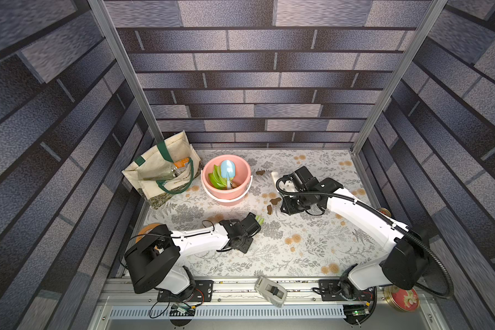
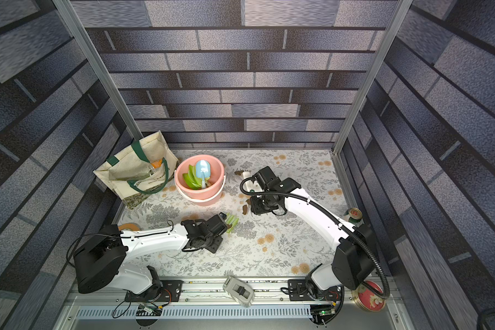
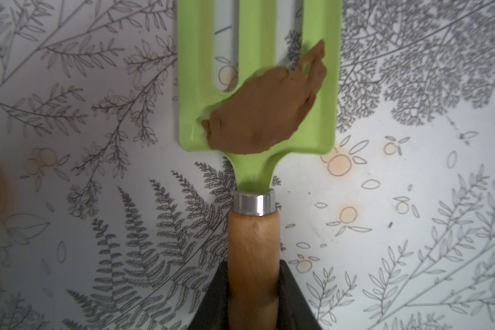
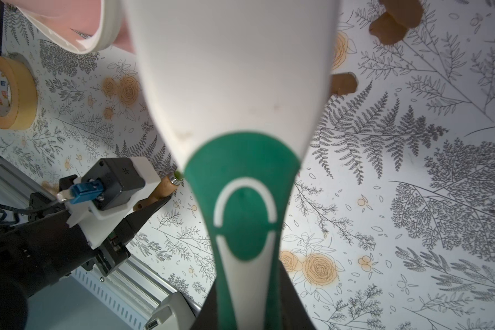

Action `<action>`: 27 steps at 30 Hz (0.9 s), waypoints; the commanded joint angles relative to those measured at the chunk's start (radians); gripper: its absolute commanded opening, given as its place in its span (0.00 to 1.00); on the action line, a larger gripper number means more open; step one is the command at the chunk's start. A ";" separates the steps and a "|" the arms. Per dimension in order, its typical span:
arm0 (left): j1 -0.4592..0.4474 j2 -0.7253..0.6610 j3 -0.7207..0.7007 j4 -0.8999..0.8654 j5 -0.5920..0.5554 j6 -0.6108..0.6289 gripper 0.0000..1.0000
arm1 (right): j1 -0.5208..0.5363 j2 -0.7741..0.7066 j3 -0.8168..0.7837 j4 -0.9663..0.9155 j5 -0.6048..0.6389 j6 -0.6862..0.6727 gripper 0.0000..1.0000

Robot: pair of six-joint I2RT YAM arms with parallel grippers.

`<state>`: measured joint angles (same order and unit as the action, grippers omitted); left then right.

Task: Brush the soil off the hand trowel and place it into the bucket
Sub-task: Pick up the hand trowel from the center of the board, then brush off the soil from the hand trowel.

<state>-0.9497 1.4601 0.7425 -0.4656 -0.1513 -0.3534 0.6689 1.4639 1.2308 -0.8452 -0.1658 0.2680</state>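
**Left jaws pinching the green hand trowel [image 3: 253, 168]; right jaws pinching the brush [image 4: 235, 85].**

The left jaws press against both sides of the trowel's wooden handle. Its slotted blade juts straight out ahead of them, low over the flowered tabletop [image 1: 297, 257]; whether it rests there cannot be told. A brown lump of soil [image 3: 265, 111] sticks to the blade near its neck, just ahead of these jaws. The right jaws clamp the brush's green-and-white handle, its white head pointing away from them. Loose soil blobs [image 1: 275, 201] lie on the tabletop beside the right jaws. The bucket [image 1: 226, 194] stands well apart from the left jaws and near the brush head, holding a blue trowel [image 1: 227, 168] and green tools [image 1: 216, 180].
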 commanded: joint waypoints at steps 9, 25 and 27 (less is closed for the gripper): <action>-0.003 0.045 0.191 -0.097 0.032 0.164 0.12 | 0.114 -0.052 -0.136 -0.048 -0.129 -0.010 0.00; 0.040 0.070 0.269 -0.152 0.097 0.235 0.11 | 0.184 0.049 -0.195 -0.022 -0.202 -0.042 0.00; 0.042 0.062 0.261 -0.157 0.097 0.232 0.11 | 0.183 0.064 -0.196 -0.022 -0.173 -0.048 0.00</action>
<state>-0.9085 1.5345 0.9730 -0.6140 -0.0734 -0.1551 0.8322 1.5108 1.0431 -0.8711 -0.3435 0.2615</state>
